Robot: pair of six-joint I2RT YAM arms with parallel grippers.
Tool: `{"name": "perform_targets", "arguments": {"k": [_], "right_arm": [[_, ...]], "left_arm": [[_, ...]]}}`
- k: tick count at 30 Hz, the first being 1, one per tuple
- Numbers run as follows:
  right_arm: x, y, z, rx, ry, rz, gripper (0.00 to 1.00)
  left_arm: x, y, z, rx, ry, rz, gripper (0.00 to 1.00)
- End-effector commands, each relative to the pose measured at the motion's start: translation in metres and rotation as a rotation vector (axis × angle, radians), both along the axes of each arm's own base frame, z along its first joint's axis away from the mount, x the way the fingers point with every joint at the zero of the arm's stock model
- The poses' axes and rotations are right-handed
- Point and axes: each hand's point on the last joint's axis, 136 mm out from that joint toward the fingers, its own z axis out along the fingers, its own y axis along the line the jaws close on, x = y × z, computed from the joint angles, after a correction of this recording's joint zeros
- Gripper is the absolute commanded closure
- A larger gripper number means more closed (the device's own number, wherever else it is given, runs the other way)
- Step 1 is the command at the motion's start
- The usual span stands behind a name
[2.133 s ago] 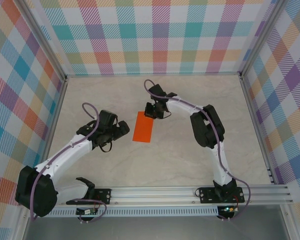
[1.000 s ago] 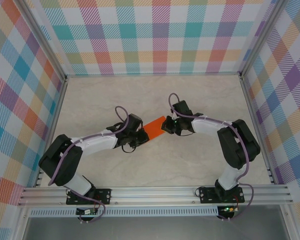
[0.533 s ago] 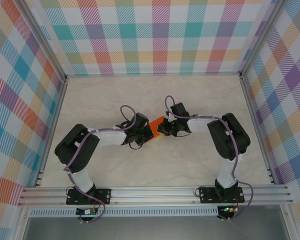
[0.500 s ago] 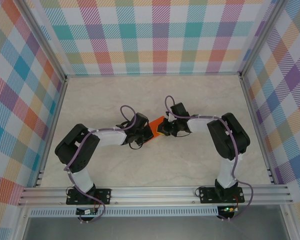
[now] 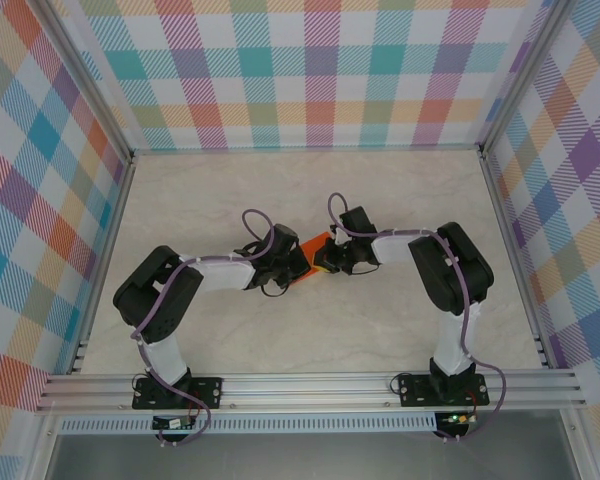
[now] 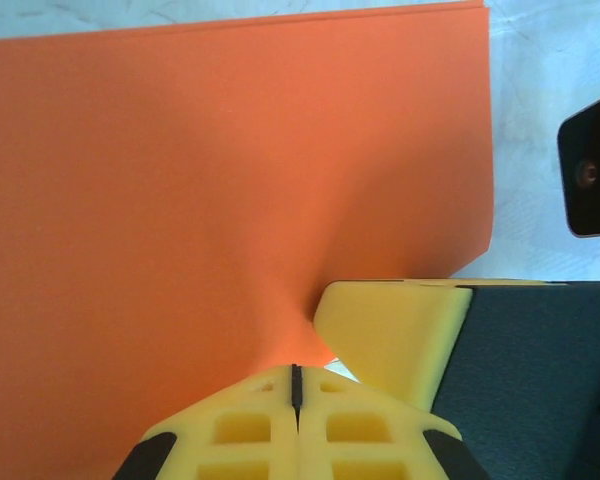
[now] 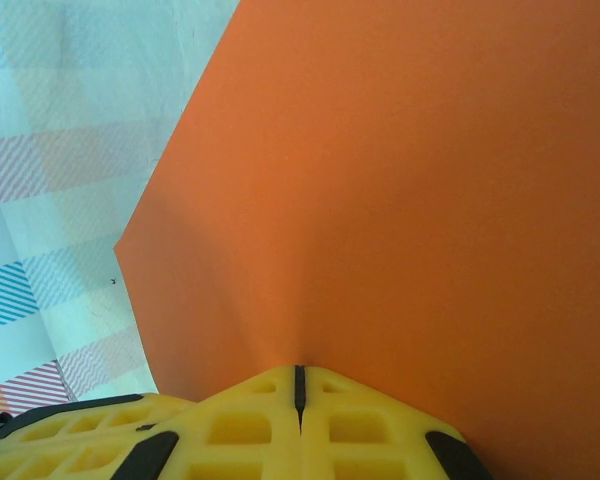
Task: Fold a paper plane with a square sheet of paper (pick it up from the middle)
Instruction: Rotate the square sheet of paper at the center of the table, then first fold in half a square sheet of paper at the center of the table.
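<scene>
At the near edge, a grey aluminium rail (image 5: pixel 310 385) carries the bases of both white and black arms. From there the left arm goes up and then bends to the right. The right arm goes up and bends to the left, so the two hands come together near the middle of the pale marbled surface (image 5: pixel 400 190).

The left hand (image 5: pixel 293 266) has its yellow fingers pressed together, and they pinch the near-left edge of a thin bright orange sheet of paper (image 5: pixel 314 243). In the left wrist view, the left hand (image 6: pixel 296 378) shows no gap between its fingers, only a thin dark line. The sheet (image 6: pixel 230 180) rises in a soft ridge toward the place where it is pinched. Just beside this grip, on the right, a yellow finger of the right hand, with a black back (image 6: pixel 390 335), touches the edge of the sheet.

The right hand (image 5: pixel 325 258) is just beside the left one, and its fingers also are pressed together on the same sheet. In the right wrist view, the right hand (image 7: pixel 299 378) pinches the sheet (image 7: pixel 430 200) at its near edge, and the paper spreads away from the grip, smooth and unmarked.

The sheet is between the two hands, mostly hidden under them in the top view. Whether it lies flat on the surface or is a little lifted, I cannot tell.

Beyond the hands the surface continues to the far checked wall (image 5: pixel 310 70) in many colours.
</scene>
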Motion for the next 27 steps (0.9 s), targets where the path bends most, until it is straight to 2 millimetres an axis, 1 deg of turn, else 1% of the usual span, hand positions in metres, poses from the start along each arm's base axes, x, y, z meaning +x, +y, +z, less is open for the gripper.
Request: {"name": "perform_targets", "arguments": {"k": [1,3,9,11,15,17,19,22,24,27], "right_arm": [[0.004,-0.001,-0.003,-0.011,-0.007,0.016,1.00],[0.002,-0.001,-0.005,-0.011,0.000,0.017,1.00],[0.001,-0.001,-0.005,-0.007,-0.005,0.026,1.00],[0.001,0.001,-0.002,0.006,-0.019,0.036,1.00],[0.002,0.008,0.015,0.067,-0.070,0.062,1.00],[0.000,0.009,0.017,0.078,-0.070,0.068,1.00],[-0.002,0.008,0.012,0.069,-0.054,0.068,1.00],[-0.005,0.001,-0.007,0.018,-0.018,0.055,1.00],[-0.006,-0.008,-0.018,-0.022,-0.001,0.038,1.00],[-0.001,-0.024,-0.026,-0.069,-0.016,0.004,1.00]], "left_arm": [[-0.004,-0.009,-0.008,-0.008,0.009,-0.022,1.00],[-0.007,-0.008,-0.015,0.011,0.030,-0.029,1.00],[-0.013,0.001,-0.026,0.055,0.052,-0.028,1.00],[-0.016,0.005,-0.030,0.074,0.063,-0.027,1.00],[-0.021,0.011,-0.038,0.100,0.086,-0.021,1.00],[-0.024,0.014,-0.040,0.105,0.093,-0.018,1.00],[-0.026,0.017,-0.043,0.117,0.101,-0.015,1.00],[-0.029,0.021,-0.045,0.135,0.111,-0.010,1.00],[-0.032,0.026,-0.047,0.154,0.125,-0.007,1.00],[-0.038,0.034,-0.050,0.185,0.146,-0.002,1.00]]}}
